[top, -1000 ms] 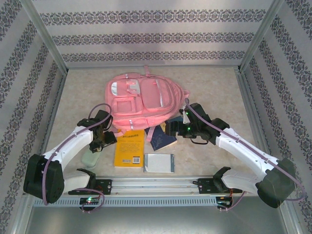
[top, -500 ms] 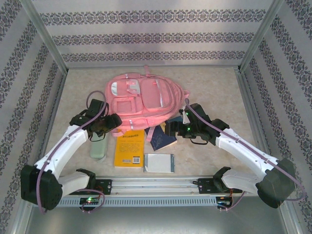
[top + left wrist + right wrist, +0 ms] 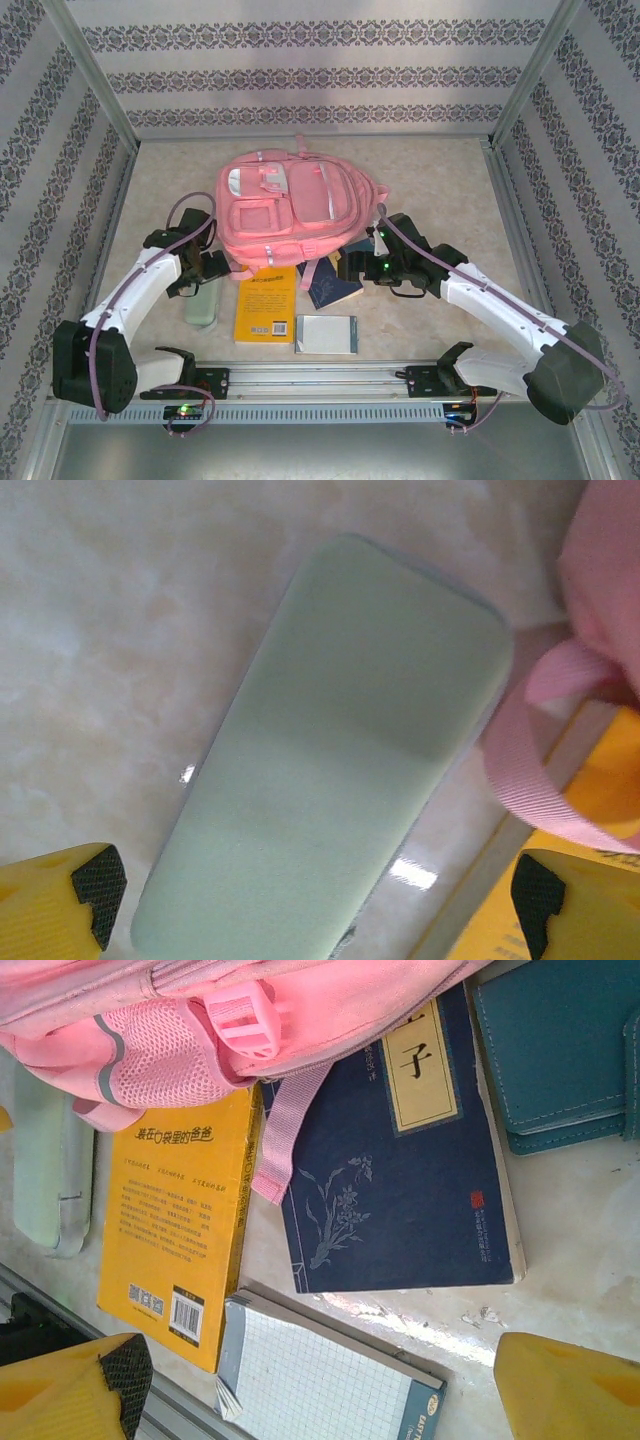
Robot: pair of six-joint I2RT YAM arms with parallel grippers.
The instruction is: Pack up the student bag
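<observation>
beige table (image 3: 450,190) holds student bag (image 3: 290,215), green case (image 3: 203,305), yellow book (image 3: 265,308), navy book (image 3: 335,290), notepad (image 3: 327,334).

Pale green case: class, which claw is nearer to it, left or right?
Left. The left claw is directly above the pale green case; the right claw is away to the right, above the dark blue book.

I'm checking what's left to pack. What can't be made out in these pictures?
Student bag: top view, zips too small to tell whether open.
Dark blue book: right wrist view, top corner under the bag.
Teal notebook: right wrist view, cut by frame edge.
Pale green case: left wrist view, lower end cut off.
</observation>
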